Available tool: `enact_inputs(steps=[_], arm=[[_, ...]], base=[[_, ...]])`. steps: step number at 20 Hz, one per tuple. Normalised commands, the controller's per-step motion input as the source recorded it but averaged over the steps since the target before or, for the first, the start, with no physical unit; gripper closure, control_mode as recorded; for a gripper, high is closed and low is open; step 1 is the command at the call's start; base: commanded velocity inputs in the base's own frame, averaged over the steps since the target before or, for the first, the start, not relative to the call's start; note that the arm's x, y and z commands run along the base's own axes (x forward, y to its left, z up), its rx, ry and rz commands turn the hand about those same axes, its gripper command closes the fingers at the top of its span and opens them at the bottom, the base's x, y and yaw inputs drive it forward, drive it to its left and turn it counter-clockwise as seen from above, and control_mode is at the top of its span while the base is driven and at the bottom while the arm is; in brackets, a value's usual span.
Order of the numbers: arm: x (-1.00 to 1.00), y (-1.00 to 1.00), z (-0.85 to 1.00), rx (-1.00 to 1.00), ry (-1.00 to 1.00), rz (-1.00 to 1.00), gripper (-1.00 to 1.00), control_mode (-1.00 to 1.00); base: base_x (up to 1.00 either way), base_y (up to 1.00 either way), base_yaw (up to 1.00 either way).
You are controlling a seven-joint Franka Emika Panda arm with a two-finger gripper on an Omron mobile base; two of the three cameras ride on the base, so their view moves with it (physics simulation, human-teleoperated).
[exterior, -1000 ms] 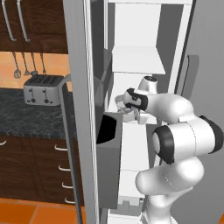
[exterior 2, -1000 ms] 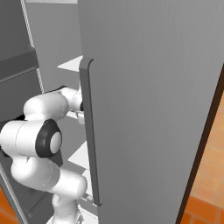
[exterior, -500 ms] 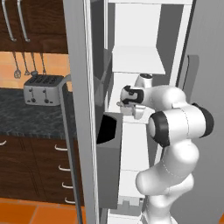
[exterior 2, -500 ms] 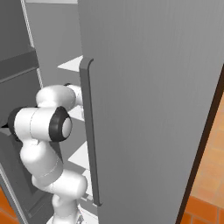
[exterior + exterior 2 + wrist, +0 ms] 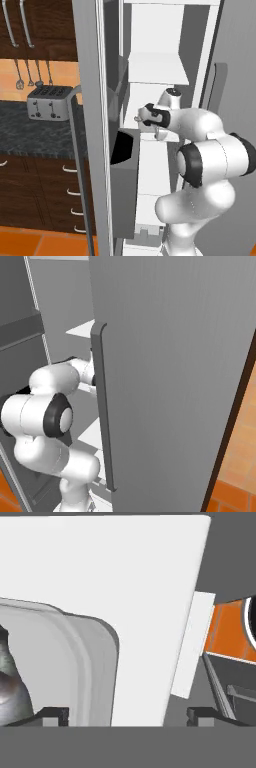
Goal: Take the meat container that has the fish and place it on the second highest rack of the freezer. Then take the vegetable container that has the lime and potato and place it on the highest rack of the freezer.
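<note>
In the hand view the meat container (image 5: 85, 662) lies on a white freezer shelf (image 5: 125, 567), its rounded corner and rim wall close in front of me. The grey fish (image 5: 9, 682) shows inside it at the left edge, mostly cut off. My gripper (image 5: 128, 714) is open, and the two dark fingertips (image 5: 54, 713) stand wide apart on either side of the tray's rim, gripping nothing. From the left base view the hand (image 5: 145, 117) is reaching into the open freezer (image 5: 157, 67) at a middle shelf. The vegetable container is out of view.
The freezer's grey door (image 5: 175, 356) with its long bar handle (image 5: 102, 406) stands open on the right, close to the arm. A dark door bin (image 5: 122, 150) sits to the hand's left. A toaster (image 5: 47, 102) stands on the dark counter (image 5: 30, 132).
The elbow and upper arm have swung up and then back down to the right, while the hand has stayed at the middle shelf's front, sinking slightly.
</note>
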Motion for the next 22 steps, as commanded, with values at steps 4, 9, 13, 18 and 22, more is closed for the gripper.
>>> enact_inputs(steps=[4, 9, 13, 18, 22], arm=[[-0.88, 0.03, 0.44, 0.00, -0.31, -0.03, -1.00, -1.00], [-0.57, 0.17, 0.72, 0.00, -0.29, -0.02, -1.00, -1.00], [-0.70, 0.23, 0.93, 0.00, -0.29, -0.01, -1.00, -1.00], [-1.00, 0.08, 0.95, -0.01, -0.20, 0.00, -1.00, -1.00], [-1.00, 0.00, 0.91, -0.04, -0.09, 0.00, -1.00, -1.00]], base=[[0.00, 0.00, 0.00], [0.00, 0.00, 0.00], [0.00, 0.00, 0.00], [0.00, 0.00, 0.00], [0.00, 0.00, 0.00]])
